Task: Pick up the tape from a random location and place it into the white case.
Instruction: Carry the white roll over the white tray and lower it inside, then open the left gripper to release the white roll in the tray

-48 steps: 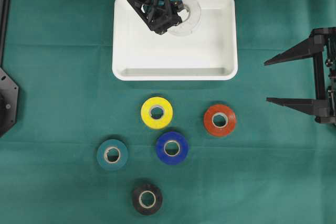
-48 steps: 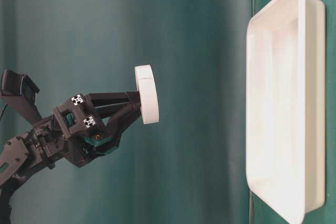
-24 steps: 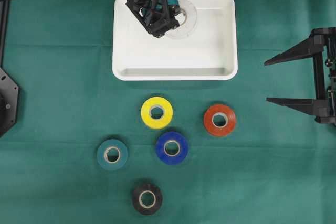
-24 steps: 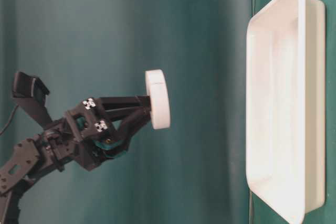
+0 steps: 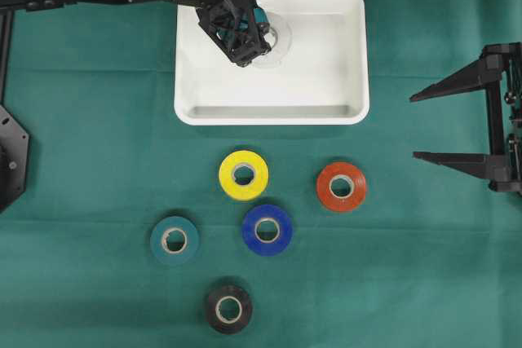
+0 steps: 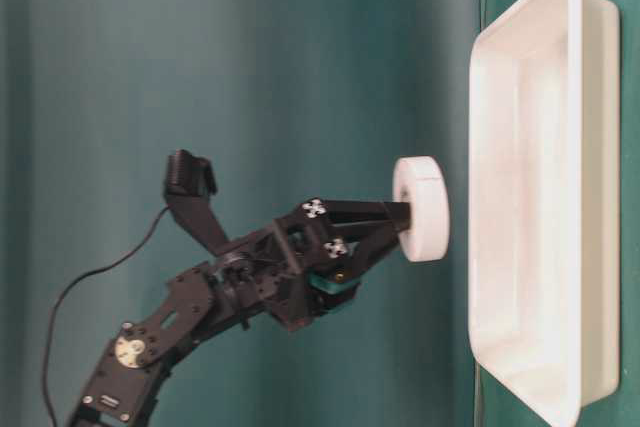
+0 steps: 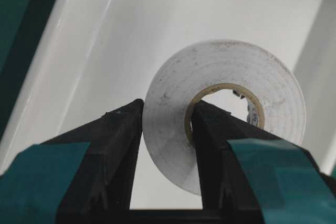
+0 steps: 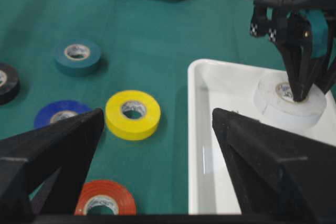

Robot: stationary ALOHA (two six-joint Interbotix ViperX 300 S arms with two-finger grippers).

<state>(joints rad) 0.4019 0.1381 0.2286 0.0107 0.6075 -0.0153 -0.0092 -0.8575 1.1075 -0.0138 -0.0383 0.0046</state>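
The left hand pinches the white tape by one wall, well above the floor of the white case; the right hand gapes idle. Released from here, I reckon the roll could bounce or roll against the rim

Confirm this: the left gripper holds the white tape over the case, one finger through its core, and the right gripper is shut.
Wrong on the right gripper: the overhead view shows it open, off to the side. The rest stands: the left gripper holds the white tape over the case, one finger through the core.
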